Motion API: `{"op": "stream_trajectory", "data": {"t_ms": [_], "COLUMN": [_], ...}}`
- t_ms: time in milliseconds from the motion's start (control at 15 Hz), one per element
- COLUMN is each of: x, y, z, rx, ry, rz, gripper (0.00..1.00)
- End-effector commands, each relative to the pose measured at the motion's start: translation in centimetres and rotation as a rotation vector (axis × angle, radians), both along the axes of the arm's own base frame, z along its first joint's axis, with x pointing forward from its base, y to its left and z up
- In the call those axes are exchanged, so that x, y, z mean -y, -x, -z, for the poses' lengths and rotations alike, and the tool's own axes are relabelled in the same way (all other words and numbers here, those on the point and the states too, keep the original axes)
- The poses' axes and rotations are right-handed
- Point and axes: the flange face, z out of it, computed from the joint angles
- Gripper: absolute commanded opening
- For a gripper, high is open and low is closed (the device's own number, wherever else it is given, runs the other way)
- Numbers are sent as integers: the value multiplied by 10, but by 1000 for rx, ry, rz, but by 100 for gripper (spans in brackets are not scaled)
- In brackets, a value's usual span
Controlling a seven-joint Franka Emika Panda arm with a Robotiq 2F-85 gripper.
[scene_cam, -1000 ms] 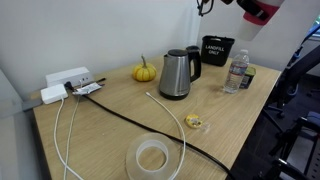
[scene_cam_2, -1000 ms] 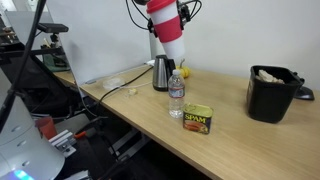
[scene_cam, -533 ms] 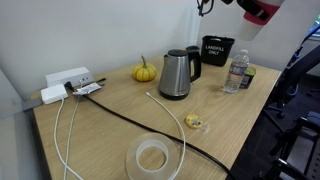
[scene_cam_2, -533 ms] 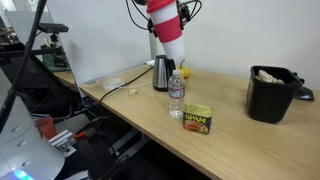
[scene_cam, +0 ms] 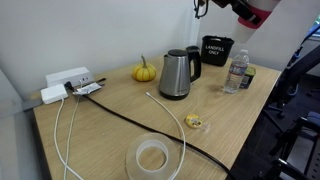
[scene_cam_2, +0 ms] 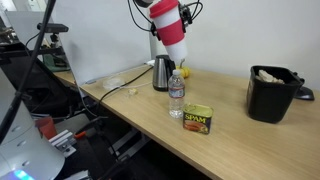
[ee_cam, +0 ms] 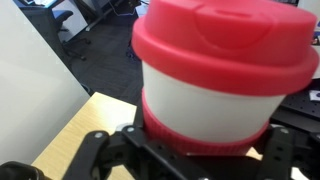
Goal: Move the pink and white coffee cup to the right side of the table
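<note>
The pink and white coffee cup (scene_cam_2: 172,28) hangs high in the air, tilted, above the kettle end of the light wood table (scene_cam_2: 230,135). In an exterior view only its red-pink sleeve and white bottom show at the top edge. In the wrist view the cup (ee_cam: 222,70) fills the frame, red-pink lid on top, white band below, red-pink sleeve at the jaws. My gripper (ee_cam: 195,158) is shut on the cup's sleeve; its black fingers wrap both sides. The table (scene_cam: 110,130) lies well below.
On the table stand a steel kettle (scene_cam: 176,73), a clear water bottle (scene_cam: 236,72), a Spam can (scene_cam_2: 197,119), a small pumpkin (scene_cam: 144,71), a tape roll (scene_cam: 152,158) and cables (scene_cam: 120,115). A black bin (scene_cam_2: 271,93) stands at one end.
The cup and gripper have shifted slightly down and toward the left in an exterior view. Nothing on the table has moved.
</note>
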Motion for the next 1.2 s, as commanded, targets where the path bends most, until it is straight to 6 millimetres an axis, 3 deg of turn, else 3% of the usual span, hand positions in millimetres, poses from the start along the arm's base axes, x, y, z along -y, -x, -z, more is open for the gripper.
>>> {"op": "stream_trajectory", "data": {"t_ms": [0, 333, 400, 1133], "x": [0, -7, -4, -9], "y": [-10, -12, -10, -10], "z": [6, 11, 13, 12], "rx": [28, 57, 32, 41], "ry": [15, 69, 47, 62], "rz": [6, -23, -8, -20], "gripper": [67, 67, 92, 92]}}
